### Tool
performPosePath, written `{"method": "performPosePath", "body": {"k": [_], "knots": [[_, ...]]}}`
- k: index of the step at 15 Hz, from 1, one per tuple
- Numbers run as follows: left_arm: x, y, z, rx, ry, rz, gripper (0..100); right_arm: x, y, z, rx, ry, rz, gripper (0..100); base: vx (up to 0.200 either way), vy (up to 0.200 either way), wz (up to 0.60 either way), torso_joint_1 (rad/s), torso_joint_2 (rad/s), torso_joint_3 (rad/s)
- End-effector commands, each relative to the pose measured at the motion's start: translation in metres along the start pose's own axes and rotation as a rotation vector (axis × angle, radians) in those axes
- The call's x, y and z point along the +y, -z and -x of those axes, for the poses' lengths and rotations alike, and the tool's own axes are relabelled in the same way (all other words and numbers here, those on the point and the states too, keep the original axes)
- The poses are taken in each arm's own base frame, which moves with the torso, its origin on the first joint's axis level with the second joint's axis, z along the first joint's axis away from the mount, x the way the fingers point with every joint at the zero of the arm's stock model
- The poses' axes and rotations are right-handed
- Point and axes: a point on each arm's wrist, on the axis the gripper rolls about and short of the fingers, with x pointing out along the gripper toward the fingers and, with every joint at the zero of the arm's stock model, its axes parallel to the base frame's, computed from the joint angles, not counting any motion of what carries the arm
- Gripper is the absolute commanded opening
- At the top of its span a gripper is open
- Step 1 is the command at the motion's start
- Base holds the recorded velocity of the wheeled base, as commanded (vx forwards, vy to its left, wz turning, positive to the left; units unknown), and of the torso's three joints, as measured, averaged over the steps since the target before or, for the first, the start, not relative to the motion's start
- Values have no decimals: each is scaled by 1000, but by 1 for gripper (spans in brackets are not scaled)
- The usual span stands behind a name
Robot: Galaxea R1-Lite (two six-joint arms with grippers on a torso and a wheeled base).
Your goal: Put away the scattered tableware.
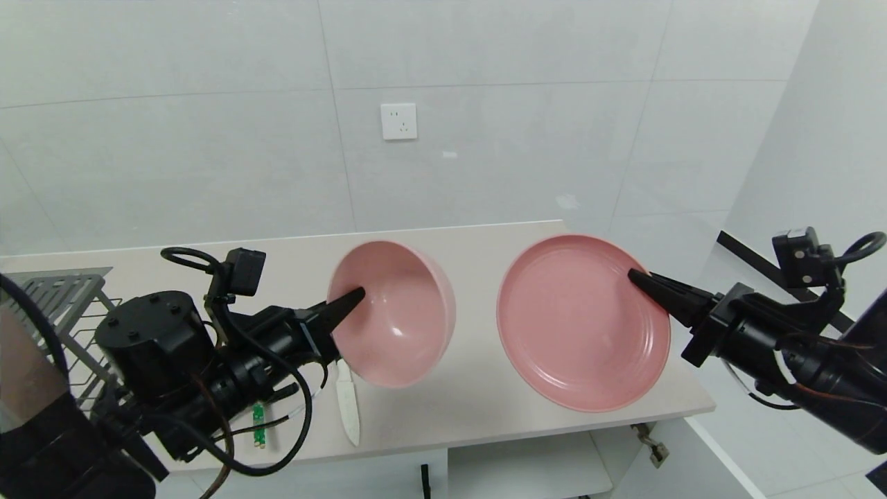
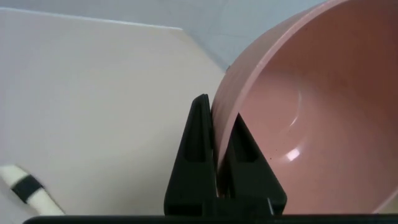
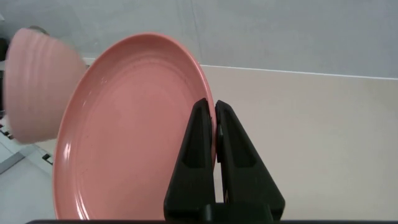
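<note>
Task partway, it seems. The left gripper is clamped on the rim of an empty pink bowl, tilted above the middle of the countertop. The right gripper pinches an empty pink plate above its right end. Neither is in the rack at the left edge. A knife lies near the front edge.

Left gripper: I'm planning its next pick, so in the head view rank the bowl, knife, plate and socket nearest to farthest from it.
1. bowl, its rim clamped in the left gripper.
2. knife, on the counter just below it.
3. plate, to the right, held by the right gripper.
4. socket, on the back wall.
</note>
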Motion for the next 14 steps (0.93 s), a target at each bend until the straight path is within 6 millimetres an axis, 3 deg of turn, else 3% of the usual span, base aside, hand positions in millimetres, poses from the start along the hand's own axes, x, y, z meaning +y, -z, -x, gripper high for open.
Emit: {"method": "performPosePath", "body": {"k": [1,6,10,14], "knots": [[-8,2,22,19,4,10,0,-3,5,-2,20,9,9,0,0,0,0,0,0,0],[-2,29,50,189,-20,58,0,-3,9,-2,38,9,93,0,0,0,0,0,0,0],[-13,13,57,127,59,188,0,1,23,12,110,20,129,0,0,0,0,0,0,0],[-13,21,57,128,-17,95,0,5,15,12,73,6,143,0,0,0,0,0,0,0]]}}
